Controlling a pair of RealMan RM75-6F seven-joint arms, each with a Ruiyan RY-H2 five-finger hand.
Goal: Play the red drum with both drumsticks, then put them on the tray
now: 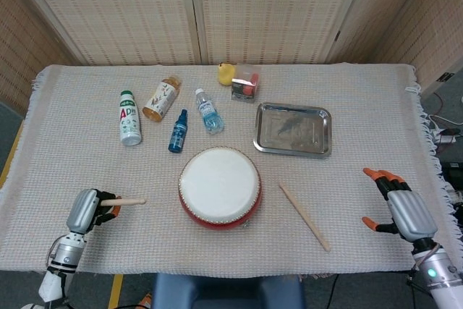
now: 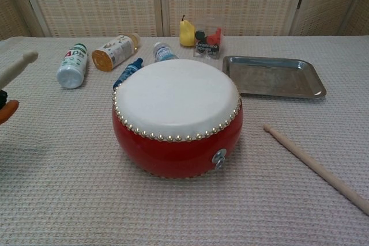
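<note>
One stick in my left hand, the other not yet picked up.

My left hand (image 1: 85, 210) grips a stick (image 1: 124, 201) pointing at the drum (image 1: 220, 187) but short of it; held so near its end, it could twist loose on a hard hit. The drum sits centre, the second stick (image 1: 304, 216) lies loose on the cloth just right of it, and the tray (image 1: 293, 129) is behind. My right hand (image 1: 400, 206) is well apart from that stick, fingers spread, holding nothing; a round stick may roll when I pinch it.
</note>
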